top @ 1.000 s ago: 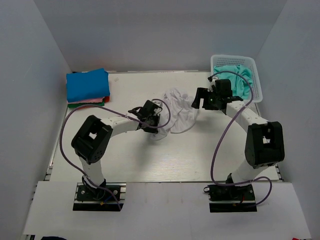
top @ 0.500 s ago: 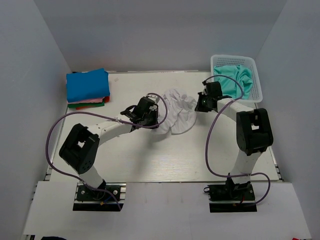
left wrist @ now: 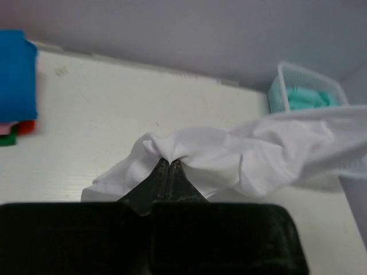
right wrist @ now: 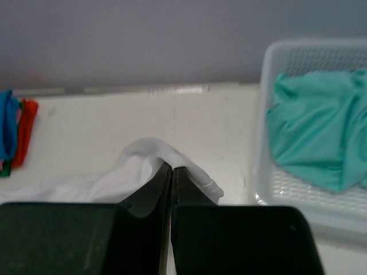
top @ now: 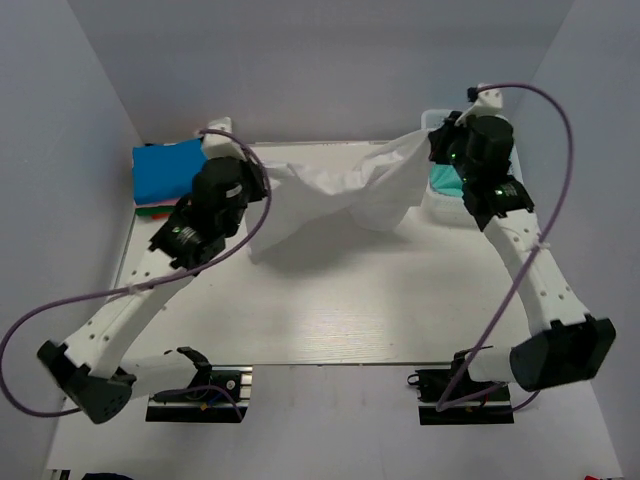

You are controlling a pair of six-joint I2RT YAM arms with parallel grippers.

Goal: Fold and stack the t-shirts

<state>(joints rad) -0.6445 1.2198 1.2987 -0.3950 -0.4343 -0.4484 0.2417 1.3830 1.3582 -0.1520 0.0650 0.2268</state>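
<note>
A white t-shirt [top: 340, 190] hangs stretched in the air between both arms, above the back of the table. My left gripper [top: 262, 172] is shut on its left end, where the cloth [left wrist: 229, 152] bunches at the fingertips of the left gripper [left wrist: 168, 162]. My right gripper [top: 432, 140] is shut on its right end, a white fold [right wrist: 146, 154] pinched at the tips of the right gripper [right wrist: 172, 166]. A teal t-shirt [right wrist: 312, 129] lies in the basket. Folded t-shirts, blue on top [top: 172, 168] with pink, red and green edges below, are stacked at the back left.
The white lattice basket [top: 512, 150] stands at the back right corner, partly behind the right arm. Grey walls close the table on three sides. The folded stack [left wrist: 14, 80] sits by the left wall. Purple cables loop from both arms.
Both arms have risen and swung apart, lifting the white t-shirt off the table and stretching it out. The right gripper closed on the shirt within the last second.
</note>
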